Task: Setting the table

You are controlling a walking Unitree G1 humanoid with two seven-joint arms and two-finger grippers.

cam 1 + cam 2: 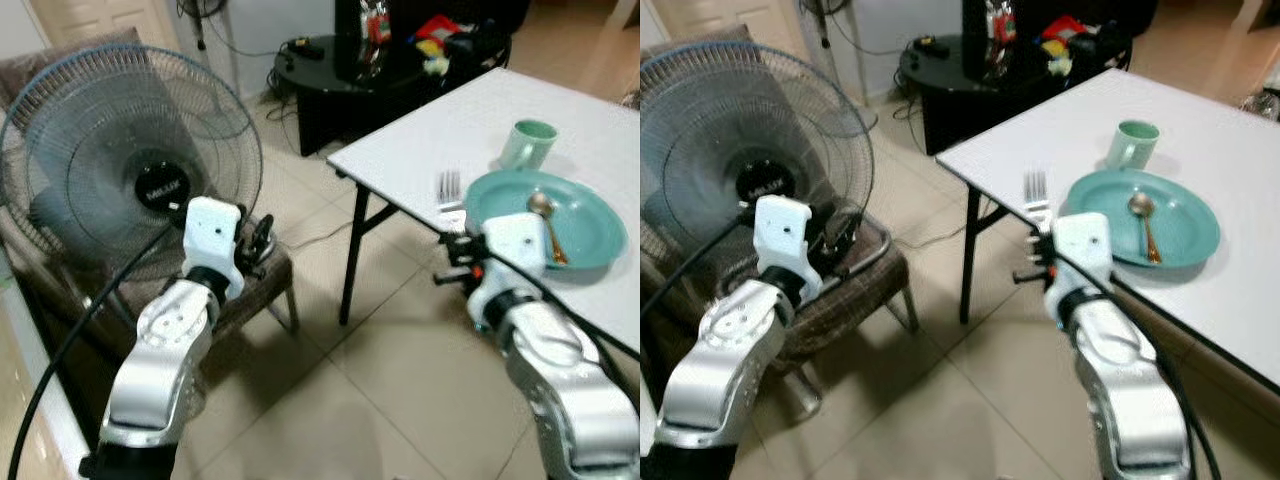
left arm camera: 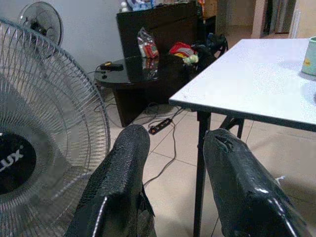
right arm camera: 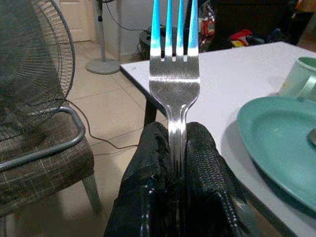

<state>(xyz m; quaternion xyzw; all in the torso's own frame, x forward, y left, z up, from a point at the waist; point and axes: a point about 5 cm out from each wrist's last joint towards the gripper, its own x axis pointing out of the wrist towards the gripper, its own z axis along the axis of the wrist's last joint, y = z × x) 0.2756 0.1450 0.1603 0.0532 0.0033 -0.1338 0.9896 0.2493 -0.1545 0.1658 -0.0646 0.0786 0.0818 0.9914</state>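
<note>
Pinching fork (image 3: 175, 84) handle hidden between right jaws (image 3: 176, 143), left jaws (image 2: 175, 148) spread, empty.

White folding table, set with a plate and a mug

I see a white table (image 1: 470, 130) on black legs, standing on a beige tiled floor (image 1: 370, 400). A teal plate (image 1: 590, 235) lies near the table's front edge, with a spoon (image 1: 545, 222) resting in it. A pale green mug (image 1: 527, 143) stands upright just beyond the plate, close to its rim.
</note>
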